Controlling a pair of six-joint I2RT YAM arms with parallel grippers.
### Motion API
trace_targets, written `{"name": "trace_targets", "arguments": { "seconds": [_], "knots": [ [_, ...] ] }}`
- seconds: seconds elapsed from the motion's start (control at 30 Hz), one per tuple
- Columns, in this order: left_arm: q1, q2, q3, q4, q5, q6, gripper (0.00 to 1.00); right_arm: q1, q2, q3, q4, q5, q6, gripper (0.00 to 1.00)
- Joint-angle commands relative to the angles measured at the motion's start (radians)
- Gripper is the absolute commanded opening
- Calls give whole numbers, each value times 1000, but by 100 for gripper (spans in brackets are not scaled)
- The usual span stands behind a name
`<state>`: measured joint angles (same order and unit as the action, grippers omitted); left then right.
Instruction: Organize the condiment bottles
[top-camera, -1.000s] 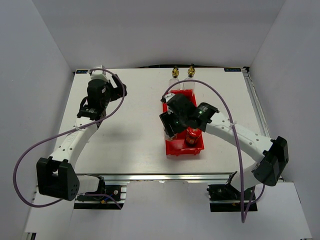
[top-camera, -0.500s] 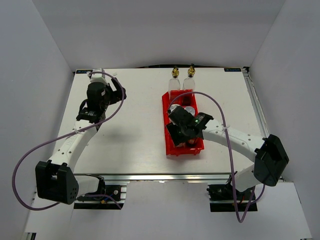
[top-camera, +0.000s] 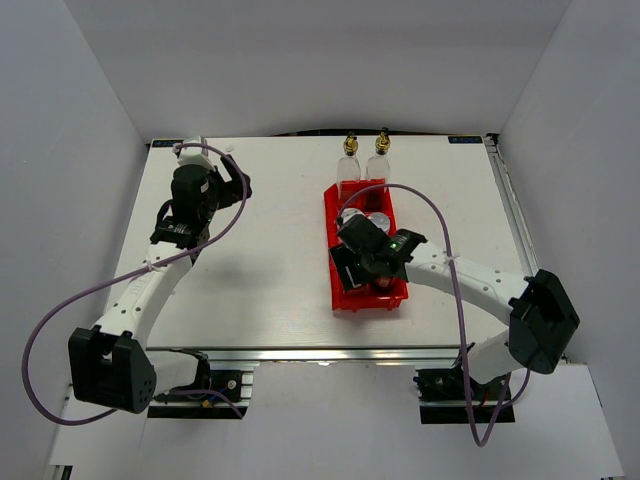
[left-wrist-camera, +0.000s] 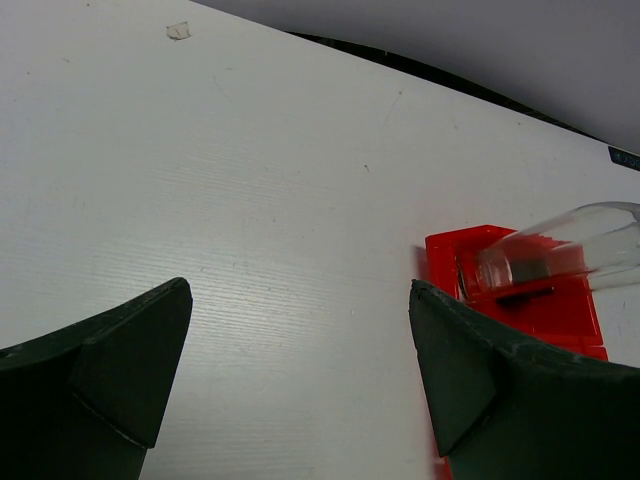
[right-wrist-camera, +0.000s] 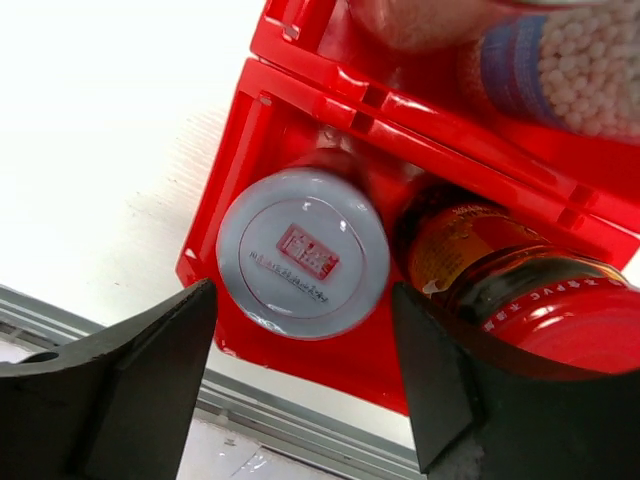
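The right gripper (right-wrist-camera: 298, 300) has come down to the near end of the tray (top-camera: 335, 300). Its fingers have just eased apart around the white-lidded jar (right-wrist-camera: 300, 255), which stands beside the red-capped bottle (right-wrist-camera: 540, 310), so it is probably placed. At far left, the left gripper (left-wrist-camera: 300, 290) hangs wide and empty.

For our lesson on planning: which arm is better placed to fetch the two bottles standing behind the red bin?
Likely right. The right gripper hovers over the red bin, just in front of the two bottles. The left gripper is at the far left corner of the table, farther away.
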<state>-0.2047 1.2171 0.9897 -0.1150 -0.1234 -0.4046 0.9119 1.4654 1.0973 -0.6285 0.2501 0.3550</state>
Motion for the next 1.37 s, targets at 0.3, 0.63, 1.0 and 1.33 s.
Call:
{"name": "trace_targets", "arguments": {
  "seconds": [0.3,0.63,1.0,1.33],
  "knots": [
    [4,-24,12,-9,-13,-14,98,-1,-117,45,52,-66,-19,78],
    [5,-39,52,-52,-90,-17,98,-156,-229,188,0,183,-53,89],
    [4,-50,-22,-20,-268,-43,98,-593,-576,-152,179,325,62,89],
    [5,-226,-151,77,-347,1,98,-593,-729,-292,289,359,-5,89]
  ]
}}
